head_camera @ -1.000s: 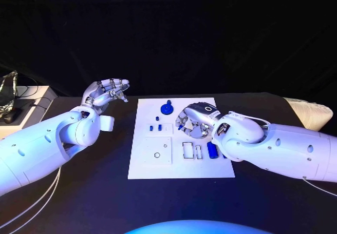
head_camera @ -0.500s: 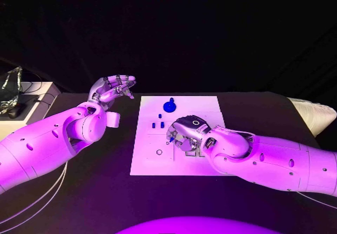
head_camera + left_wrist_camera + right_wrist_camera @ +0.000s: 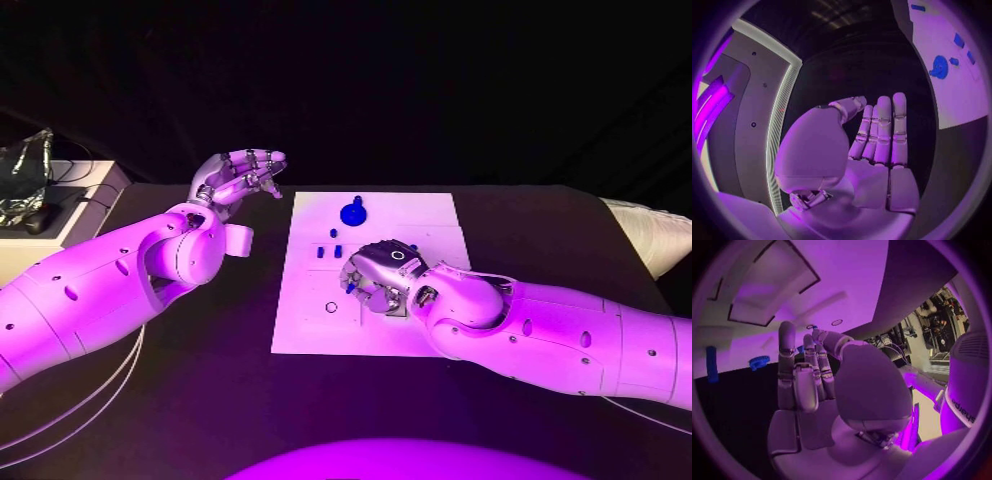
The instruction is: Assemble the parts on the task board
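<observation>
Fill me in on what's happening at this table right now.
A robot is assembling small blue parts on the white task board. Its right hand is low over the middle of the board, fingers curled down; it is pinching a small blue piece. The left hand is raised off to the board's left side, holding nothing, fingers together. A round blue part sits near the board's far edge, and a few small blue pieces lie just behind the right hand.

The right robot hand (image 3: 378, 277) has moved from the far right part of the task board (image 3: 310, 325) toward its middle, now lying over the recesses there.
</observation>
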`<action>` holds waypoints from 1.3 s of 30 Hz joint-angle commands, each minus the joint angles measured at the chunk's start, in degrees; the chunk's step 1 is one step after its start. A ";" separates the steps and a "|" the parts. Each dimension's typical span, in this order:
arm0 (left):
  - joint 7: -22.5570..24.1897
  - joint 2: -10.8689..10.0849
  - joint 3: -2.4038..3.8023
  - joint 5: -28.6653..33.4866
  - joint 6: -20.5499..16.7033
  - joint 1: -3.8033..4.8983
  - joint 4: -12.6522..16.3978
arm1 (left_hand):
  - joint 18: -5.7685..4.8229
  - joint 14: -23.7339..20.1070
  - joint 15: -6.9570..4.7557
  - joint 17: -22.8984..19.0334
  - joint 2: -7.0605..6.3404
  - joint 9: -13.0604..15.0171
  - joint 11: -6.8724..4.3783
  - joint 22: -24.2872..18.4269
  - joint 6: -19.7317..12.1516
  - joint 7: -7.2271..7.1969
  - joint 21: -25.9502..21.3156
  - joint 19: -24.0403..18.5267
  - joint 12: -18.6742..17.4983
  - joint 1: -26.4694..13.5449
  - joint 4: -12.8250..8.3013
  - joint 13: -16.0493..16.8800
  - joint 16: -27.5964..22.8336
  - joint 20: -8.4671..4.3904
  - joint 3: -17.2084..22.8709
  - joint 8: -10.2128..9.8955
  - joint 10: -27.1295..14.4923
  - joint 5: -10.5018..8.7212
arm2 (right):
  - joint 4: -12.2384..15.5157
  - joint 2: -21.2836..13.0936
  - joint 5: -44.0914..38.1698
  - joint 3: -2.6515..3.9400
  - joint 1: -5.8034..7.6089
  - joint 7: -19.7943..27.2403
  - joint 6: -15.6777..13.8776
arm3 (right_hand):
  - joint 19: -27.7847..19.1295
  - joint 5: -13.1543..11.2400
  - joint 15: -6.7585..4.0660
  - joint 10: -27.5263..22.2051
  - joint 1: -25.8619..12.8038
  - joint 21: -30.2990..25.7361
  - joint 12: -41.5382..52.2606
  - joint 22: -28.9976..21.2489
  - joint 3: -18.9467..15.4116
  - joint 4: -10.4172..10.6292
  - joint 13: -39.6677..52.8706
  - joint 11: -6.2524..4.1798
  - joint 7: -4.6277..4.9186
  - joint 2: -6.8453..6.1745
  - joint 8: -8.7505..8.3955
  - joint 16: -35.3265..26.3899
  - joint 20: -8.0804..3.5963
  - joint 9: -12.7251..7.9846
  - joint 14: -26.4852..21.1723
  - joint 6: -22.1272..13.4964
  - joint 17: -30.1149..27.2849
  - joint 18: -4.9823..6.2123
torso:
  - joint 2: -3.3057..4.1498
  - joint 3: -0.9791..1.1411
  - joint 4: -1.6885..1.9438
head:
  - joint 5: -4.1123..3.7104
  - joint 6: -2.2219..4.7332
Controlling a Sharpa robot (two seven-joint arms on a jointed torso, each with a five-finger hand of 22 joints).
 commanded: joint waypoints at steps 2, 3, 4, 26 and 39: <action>0.13 0.04 0.07 -0.63 0.29 -0.01 0.21 | 0.30 -0.43 0.03 0.08 0.05 -0.08 -0.10 0.09 0.02 0.30 0.23 0.02 -0.15 0.40 -0.29 -0.05 -0.21 0.18 -0.17 0.29 -0.44 -0.27 | -0.70 0.39 -1.22 0.01 -0.16 -0.27 -0.06 | -0.34 0.28 -0.40 2.09 -0.15 0.35 0.25 0.11 0.34 -0.10 0.11 -1.81 0.31 0.51 0.18 0.33 -0.03 0.13 3.16 0.17 -0.07 0.28 | -0.06 -0.03 -0.03 | 0.21 -0.18; 0.13 0.03 0.07 -0.65 0.31 -0.01 0.21 | 0.30 -0.43 0.03 0.08 0.05 -0.08 -0.10 0.09 0.02 0.30 0.23 0.02 -0.15 0.40 -0.29 -0.05 -0.21 0.18 -0.17 0.29 -0.44 -0.27 | -0.82 0.46 -1.26 0.01 -0.18 -0.27 -0.21 | -0.34 0.28 -0.40 2.09 -0.15 0.35 0.25 0.11 0.34 -0.10 0.11 -1.81 0.31 0.51 0.18 0.33 -0.03 0.13 3.16 0.17 -0.07 0.28 | -0.05 -0.03 -0.02 | 0.24 -0.20; 0.12 0.03 0.07 -0.67 0.34 -0.01 0.22 | 0.30 -0.51 0.06 0.09 0.06 -0.10 -0.07 0.10 0.03 0.32 0.22 -0.03 -0.14 0.37 -0.28 -0.07 -0.19 0.21 -0.23 0.36 -0.50 -0.28 | -0.93 0.55 -1.36 0.01 -0.20 -0.31 -0.39 | -0.34 0.28 -0.40 2.09 -0.15 0.35 0.25 0.11 0.34 -0.10 0.11 -1.81 0.31 0.51 0.18 0.33 -0.03 0.13 3.16 0.17 -0.07 0.28 | -0.07 0.00 -0.01 | 0.32 -0.27; -0.18 -0.27 0.07 -0.90 0.63 0.00 0.22 | 0.30 -0.58 0.09 0.10 0.07 -0.12 -0.05 0.11 0.02 0.33 0.22 -0.07 -0.14 0.35 -0.27 -0.10 -0.15 0.24 -0.27 0.42 -0.60 -0.28 | -1.91 1.07 -2.94 0.02 -0.30 -0.96 -0.30 | -0.36 0.25 -0.40 2.12 -0.14 0.51 0.21 0.28 0.51 -0.24 0.12 -1.80 0.34 0.49 0.21 0.43 -0.03 0.20 3.18 0.13 0.03 0.29 | -0.12 -0.06 -0.10 | 0.40 -0.75; -0.43 -0.67 0.06 -1.07 0.91 0.00 0.36 | 0.30 -0.63 0.11 0.11 0.10 -0.15 -0.03 0.11 0.00 0.34 0.22 -0.10 -0.13 0.33 -0.27 -0.13 -0.11 0.27 -0.32 0.47 -0.69 -0.28 | -2.50 1.65 -2.84 -0.02 -0.37 -0.41 2.01 | -0.41 0.13 -0.38 2.14 -0.20 0.60 0.18 0.39 0.56 -0.28 0.13 -1.78 0.36 0.44 0.25 0.44 -0.02 0.25 3.18 0.13 0.00 0.29 | -0.09 -0.09 0.01 | 0.44 -1.33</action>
